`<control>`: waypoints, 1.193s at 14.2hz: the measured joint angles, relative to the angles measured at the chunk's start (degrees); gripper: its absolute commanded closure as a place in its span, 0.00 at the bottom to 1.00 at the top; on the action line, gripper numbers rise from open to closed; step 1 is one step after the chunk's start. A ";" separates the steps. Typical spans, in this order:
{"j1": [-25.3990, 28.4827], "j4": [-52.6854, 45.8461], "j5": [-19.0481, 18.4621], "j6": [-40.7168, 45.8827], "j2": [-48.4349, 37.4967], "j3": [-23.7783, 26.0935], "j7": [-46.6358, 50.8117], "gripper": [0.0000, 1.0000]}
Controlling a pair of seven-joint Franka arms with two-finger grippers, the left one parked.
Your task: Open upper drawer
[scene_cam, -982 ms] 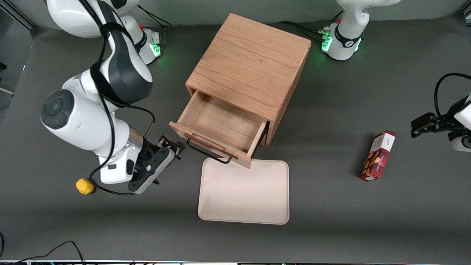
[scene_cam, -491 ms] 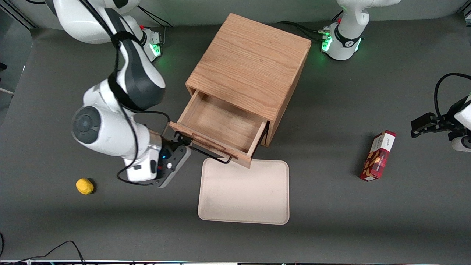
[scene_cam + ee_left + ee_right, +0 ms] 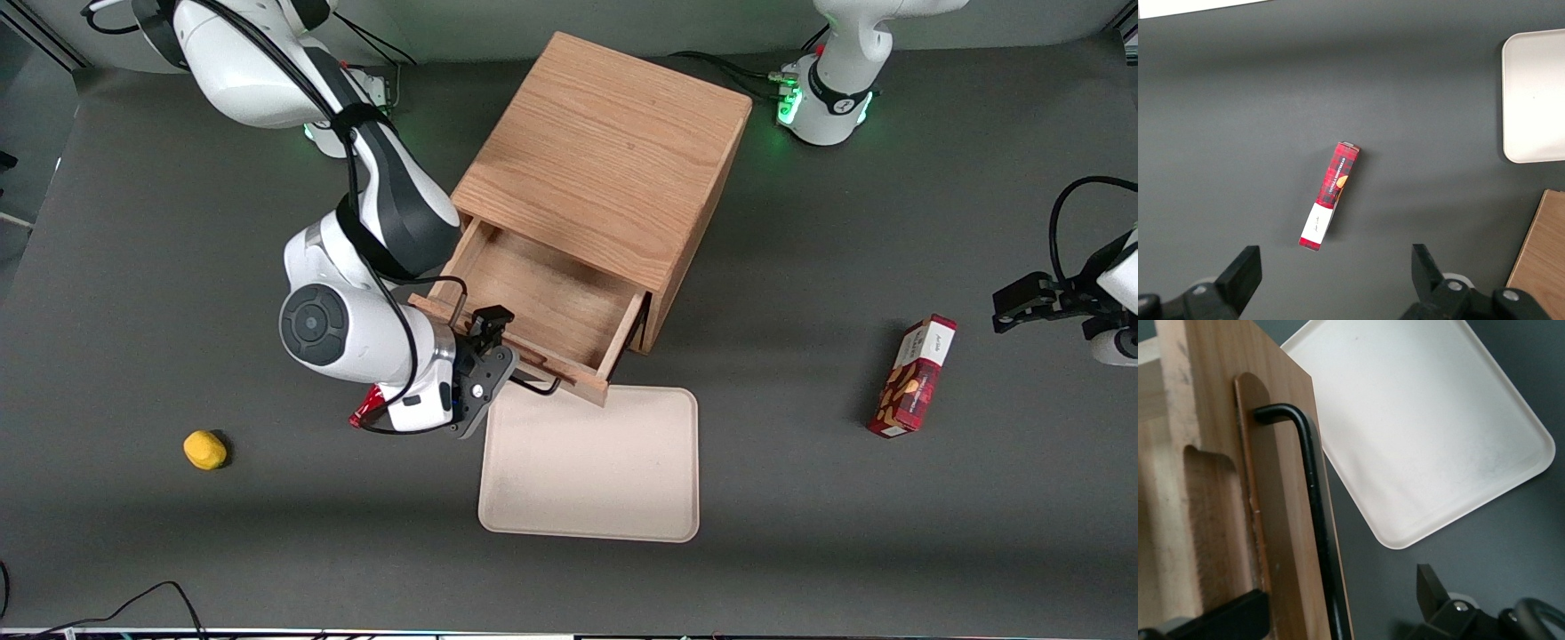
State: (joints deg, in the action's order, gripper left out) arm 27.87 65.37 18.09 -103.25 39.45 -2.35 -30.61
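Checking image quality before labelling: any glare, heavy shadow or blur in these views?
Front view: even light, a soft shadow beside the cabinet, green base lights glowing, and the gripper at the upper drawer is sharp. Right wrist view: handle and tray crisp, no glare. Left wrist view: clear.

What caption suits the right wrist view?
Open gripper straddling the upper drawer front and black handle, cream tray below.
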 measured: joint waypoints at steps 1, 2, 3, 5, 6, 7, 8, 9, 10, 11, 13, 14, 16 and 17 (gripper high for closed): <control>-0.05 -0.12 0.00 0.00 0.00 0.00 -0.27 0.00; -0.08 -0.15 0.00 -0.03 0.02 0.00 -0.71 0.00; -0.09 -0.17 0.00 -0.06 0.03 0.00 -0.96 0.00; -0.10 -0.28 -0.08 -0.06 -0.03 -0.07 -1.10 0.00; -0.17 -0.40 -0.36 -0.01 -0.21 -0.25 -1.11 0.00; -0.38 -0.66 -0.90 0.29 -0.55 -0.50 -1.12 0.00; -0.71 -1.06 -1.45 1.01 -1.22 -0.89 -1.11 0.00; -1.18 -1.30 -1.84 1.81 -2.32 -1.45 -1.11 0.00; -1.75 -1.51 -2.10 3.09 -3.67 -2.12 -1.11 0.00; -2.41 -1.66 -2.36 4.16 -5.12 -2.98 -0.98 0.00; -4.26 -1.73 -3.16 5.16 -8.05 -4.80 0.00 0.00; -5.63 -1.71 -4.12 5.42 -9.56 -5.64 1.50 0.00; -9.38 -1.57 -6.18 6.86 -12.37 -6.24 6.12 0.00; -11.60 -1.27 -6.57 8.12 -13.70 -6.27 9.31 0.00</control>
State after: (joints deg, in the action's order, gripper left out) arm 16.27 64.11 11.53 -95.12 25.75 -8.62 -21.31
